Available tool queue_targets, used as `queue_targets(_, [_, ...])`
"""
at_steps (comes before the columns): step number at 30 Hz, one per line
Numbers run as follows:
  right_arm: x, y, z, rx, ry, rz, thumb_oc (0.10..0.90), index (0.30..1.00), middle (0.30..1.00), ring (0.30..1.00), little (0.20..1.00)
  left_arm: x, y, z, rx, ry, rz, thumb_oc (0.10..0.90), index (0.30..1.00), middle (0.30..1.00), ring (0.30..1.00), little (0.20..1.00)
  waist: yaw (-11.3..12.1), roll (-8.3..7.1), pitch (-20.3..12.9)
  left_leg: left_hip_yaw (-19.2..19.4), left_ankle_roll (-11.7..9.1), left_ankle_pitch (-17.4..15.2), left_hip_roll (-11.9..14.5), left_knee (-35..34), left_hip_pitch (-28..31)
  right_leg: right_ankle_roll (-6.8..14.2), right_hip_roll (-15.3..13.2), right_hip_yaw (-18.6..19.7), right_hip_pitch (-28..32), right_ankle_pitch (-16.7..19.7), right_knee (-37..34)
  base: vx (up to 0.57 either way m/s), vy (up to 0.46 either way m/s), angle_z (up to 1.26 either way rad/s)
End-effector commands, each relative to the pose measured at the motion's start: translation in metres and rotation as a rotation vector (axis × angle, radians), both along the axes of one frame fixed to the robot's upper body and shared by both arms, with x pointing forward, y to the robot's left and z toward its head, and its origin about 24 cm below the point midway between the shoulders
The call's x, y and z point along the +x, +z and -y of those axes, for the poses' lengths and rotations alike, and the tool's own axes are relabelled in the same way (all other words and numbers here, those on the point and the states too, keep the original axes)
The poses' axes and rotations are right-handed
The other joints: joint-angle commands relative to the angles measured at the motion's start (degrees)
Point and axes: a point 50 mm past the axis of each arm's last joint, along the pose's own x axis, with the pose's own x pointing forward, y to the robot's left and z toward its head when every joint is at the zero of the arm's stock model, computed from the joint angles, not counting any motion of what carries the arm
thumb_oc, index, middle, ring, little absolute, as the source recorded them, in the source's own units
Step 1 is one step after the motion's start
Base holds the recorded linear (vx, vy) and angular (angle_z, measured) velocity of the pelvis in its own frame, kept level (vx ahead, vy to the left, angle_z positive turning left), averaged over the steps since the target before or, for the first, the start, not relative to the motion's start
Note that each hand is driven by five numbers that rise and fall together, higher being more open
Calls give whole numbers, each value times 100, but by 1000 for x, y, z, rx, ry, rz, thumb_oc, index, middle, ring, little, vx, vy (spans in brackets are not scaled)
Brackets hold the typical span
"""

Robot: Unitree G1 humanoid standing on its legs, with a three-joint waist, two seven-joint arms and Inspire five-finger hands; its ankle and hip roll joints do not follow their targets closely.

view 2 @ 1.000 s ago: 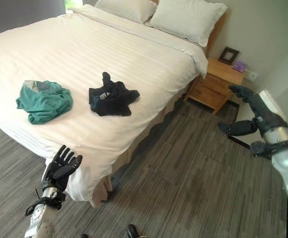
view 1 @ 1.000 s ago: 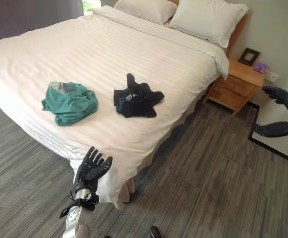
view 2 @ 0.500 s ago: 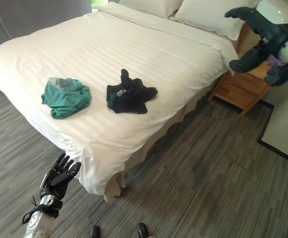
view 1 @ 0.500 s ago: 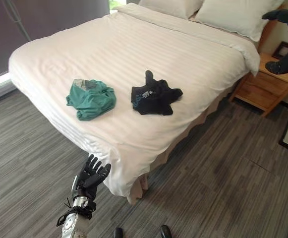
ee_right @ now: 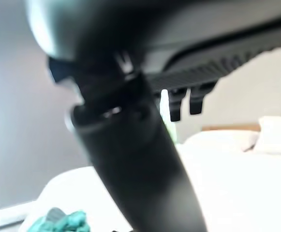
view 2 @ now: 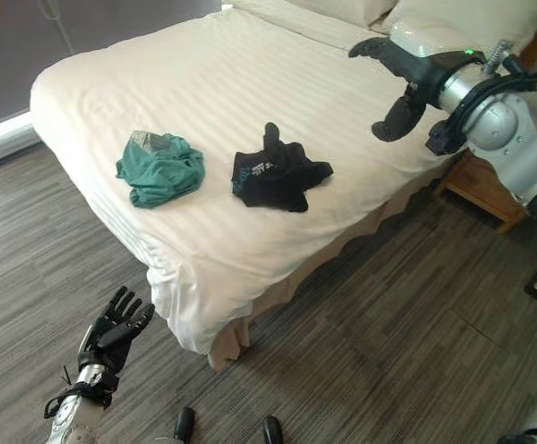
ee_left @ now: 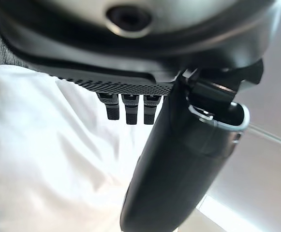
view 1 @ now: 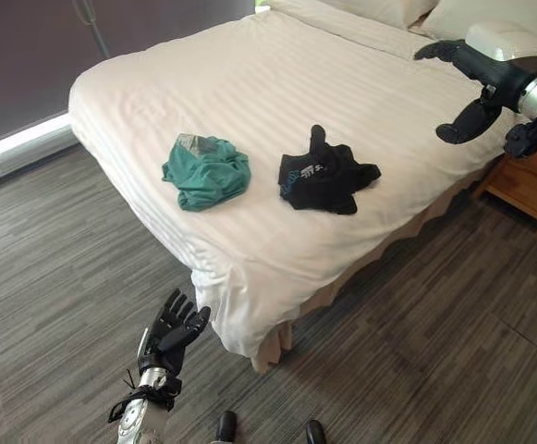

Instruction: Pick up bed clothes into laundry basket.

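Two garments lie on the white bed (view 1: 250, 65): a crumpled green one (view 1: 206, 170) towards the left and a black one (view 1: 324, 174) beside it on the right. My left hand (view 1: 174, 330) is low, over the floor just off the bed's near corner, open with its fingers spread and nothing in it. My right hand (view 2: 399, 74) is raised above the right part of the bed, past the black garment, open and holding nothing. The green garment (ee_right: 58, 221) also shows in the right wrist view.
Pillows (view 1: 407, 9) lie at the head of the bed. A wooden nightstand (view 1: 534, 185) stands at the bed's right side. Grey plank floor (view 1: 55, 250) runs round the foot and side of the bed, and a dark wall (view 1: 28, 55) stands on the left.
The camera has swung, shifting the bed and garments rightward in view. My right arm has come in from the far right and now reaches over the bed. My left hand stays low and open.
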Motion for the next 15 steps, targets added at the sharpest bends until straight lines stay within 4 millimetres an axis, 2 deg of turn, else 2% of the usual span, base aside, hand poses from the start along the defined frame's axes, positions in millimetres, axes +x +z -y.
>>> queue_targets(1, [-29, 90, 0, 83, -6, 312, 800, 900, 900, 900, 900, 32, 44, -8, 93, -58, 233, 800, 900, 900, 900, 900, 76, -223, -238, 227, 59, -103, -626, 2, 69, 70, 257, 178, 7, -215, 91, 19, -12, 6])
queue_targets(6, [-34, 94, -2, 142, 46, 341, 800, 900, 900, 900, 900, 28, 40, -8, 90, -46, 218, 800, 900, 900, 900, 900, 74, -271, -223, 236, 73, -138, -610, 2, 69, 77, 279, 224, 9, -208, 73, 8, -14, 2])
queue_targets(7, [-89, 5, 147, 739, -334, 301, 800, 900, 900, 900, 900, 61, 87, -37, 229, 69, 317, 800, 900, 900, 900, 900, -344, -709, -366, 1037, -327, 1388, 1189, 1860, -2, 103, -347, -162, -312, -362, 979, 29, -153, 25])
queue_targets(8, [-92, 5, 149, 735, -349, 308, 800, 900, 900, 900, 900, 63, 89, -36, 238, 51, 321, 800, 900, 900, 900, 900, -344, -670, -362, 1187, -304, 1241, 1013, 1724, -79, 57, -264, -196, -262, -399, 976, 32, -150, 43])
queue_targets(9, [-92, 5, 150, 735, -350, 308, 800, 900, 900, 900, 900, 63, 89, -35, 239, 50, 320, 800, 900, 900, 900, 900, -342, -679, -349, 1189, -297, 1224, 1002, 1730, -61, 61, -277, -200, -242, -417, 980, 50, -171, 74])
queue_targets(10, [-91, 6, 146, 740, -326, 311, 800, 900, 900, 900, 900, 65, 90, -34, 241, 44, 324, 800, 900, 900, 900, 900, -332, -665, -334, 1318, -193, 917, 698, 1512, -138, 37, -221, -240, -148, -425, 934, 35, -75, 57])
queue_targets(11, [-91, 5, 147, 740, -326, 311, 800, 900, 900, 900, 900, 65, 90, -34, 241, 43, 324, 800, 900, 900, 900, 900, -330, -668, -336, 1319, -192, 918, 698, 1511, -139, 37, -221, -239, -149, -424, 933, 107, -239, 37])
queue_targets(12, [-84, -4, 142, 712, -318, 240, 800, 900, 900, 900, 900, 70, 89, -29, 248, 15, 313, 800, 900, 900, 900, 900, -234, -640, -295, 1399, -18, 454, 45, 944, -350, 39, -37, -334, -61, -381, 872, 84, -154, 0])
queue_targets(13, [-84, -4, 141, 710, -318, 240, 800, 900, 900, 900, 900, 70, 88, -28, 247, 16, 313, 800, 900, 900, 900, 900, -242, -643, -279, 1401, -9, 451, 26, 926, -317, 46, -56, -337, -35, -400, 873, 90, -189, 0])
queue_targets(14, [-81, 0, 138, 682, -319, 234, 800, 900, 900, 900, 900, 71, 91, -27, 268, -4, 318, 800, 900, 900, 900, 900, -128, -656, -219, 1221, -43, 466, -132, 870, -480, 46, 5, -326, -39, -386, 882, 0, 0, 0])
queue_targets(15, [-80, 2, 137, 679, -317, 234, 800, 900, 900, 900, 900, 71, 91, -27, 265, -1, 318, 800, 900, 900, 900, 900, -151, -644, -213, 1214, -39, 457, -144, 880, -478, 50, -6, -335, -31, -402, 889, 43, -71, -6])
